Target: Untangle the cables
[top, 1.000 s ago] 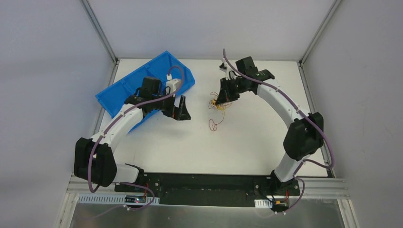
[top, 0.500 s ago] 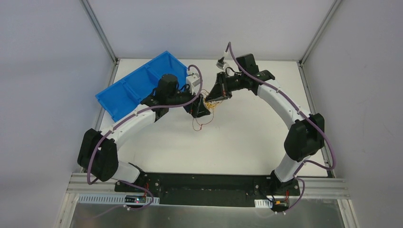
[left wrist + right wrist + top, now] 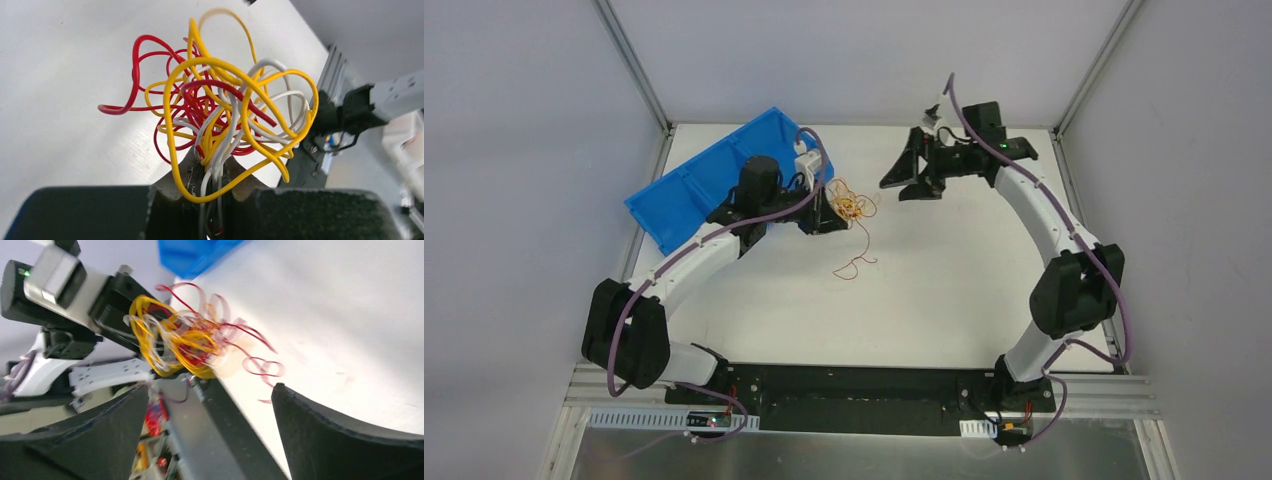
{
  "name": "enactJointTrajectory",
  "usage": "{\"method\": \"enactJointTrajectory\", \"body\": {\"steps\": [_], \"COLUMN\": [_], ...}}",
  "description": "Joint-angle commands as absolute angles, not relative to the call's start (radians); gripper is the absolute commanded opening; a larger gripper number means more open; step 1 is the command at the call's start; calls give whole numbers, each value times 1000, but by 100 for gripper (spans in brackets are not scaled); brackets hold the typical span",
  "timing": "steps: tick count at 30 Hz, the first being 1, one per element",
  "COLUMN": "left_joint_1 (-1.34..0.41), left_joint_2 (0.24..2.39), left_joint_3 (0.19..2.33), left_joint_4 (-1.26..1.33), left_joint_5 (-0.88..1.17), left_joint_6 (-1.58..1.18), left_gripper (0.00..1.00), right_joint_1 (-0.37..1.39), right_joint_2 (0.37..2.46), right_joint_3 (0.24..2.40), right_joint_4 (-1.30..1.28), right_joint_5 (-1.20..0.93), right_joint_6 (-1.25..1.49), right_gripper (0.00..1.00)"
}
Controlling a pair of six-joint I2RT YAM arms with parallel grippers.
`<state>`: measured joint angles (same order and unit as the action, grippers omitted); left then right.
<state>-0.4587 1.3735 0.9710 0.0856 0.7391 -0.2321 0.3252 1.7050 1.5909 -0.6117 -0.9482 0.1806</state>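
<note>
1. We see the left tool (image 3: 212,187) clamped narrow on the cables (image 3: 225,115). White, yellow and red strands run down between its two fingers.
2. The cables form one tight clump of red, yellow and white loops. It stands just beyond the left tool's tips, and in the left wrist view the counter (image 3: 964,290) lies behind it.
3. From above, the clump sits just right of the left tool. It is near the right-hand end of the blue bin (image 3: 694,190), in the far half of the counter.
4. One red strand (image 3: 854,262) trails from the clump toward the near edge and ends in a small curl. We cannot tell whether it touches the counter.
5. The right tool (image 3: 896,188) is spread wide and holds nothing. In its own view both fingers stand far apart, with the clump, blurred, in the gap beyond them.
6. The right tool is apart from the cables, to the clump's right and a little farther back. Its tips point toward the clump.
7. The bin lies slanted at the counter's far left corner.
</note>
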Motion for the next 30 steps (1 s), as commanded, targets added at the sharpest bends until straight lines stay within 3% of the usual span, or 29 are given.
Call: {"method": "enactJointTrajectory", "body": {"steps": [1, 5, 16, 18, 20, 23, 24, 25, 26, 30], "left_joint_1": [-391, -396, -451, -472, -480, -460, -445, -434, -423, -400], "left_joint_2": [1359, 1384, 1415, 1428, 1433, 1422, 1418, 1414, 1410, 1389], "left_joint_3": [963, 960, 965, 976, 970, 952, 950, 949, 950, 980], "left_joint_4": [238, 344, 435, 442, 445, 448, 448, 446, 439, 358], "left_joint_5": [855, 933, 996, 1033, 1048, 1046, 1050, 1052, 1055, 1096], "left_joint_6": [-507, -660, -751, -758, -773, -782, -782, -779, -773, -688], "left_gripper": [0, 0, 0, 0, 0, 0, 0, 0, 0, 0], "right_joint_1": [265, 305, 444, 451, 451, 453, 452, 450, 446, 402], "right_joint_2": [1577, 1526, 1631, 1626, 1656, 1667, 1664, 1657, 1645, 1582], "right_joint_3": [1555, 1402, 1374, 1324, 1338, 1324, 1319, 1302, 1284, 1249], "right_joint_4": [-653, -527, -201, -64, 5, 129, 138, 143, 139, -57], "right_joint_5": [-825, -790, -689, -656, -708, -804, -827, -845, -851, -753], "right_joint_6": [94, 138, 325, 391, 491, 588, 599, 600, 590, 436], "right_gripper": [99, 99, 99, 95, 81, 48, 36, 15, 1, 0]}}
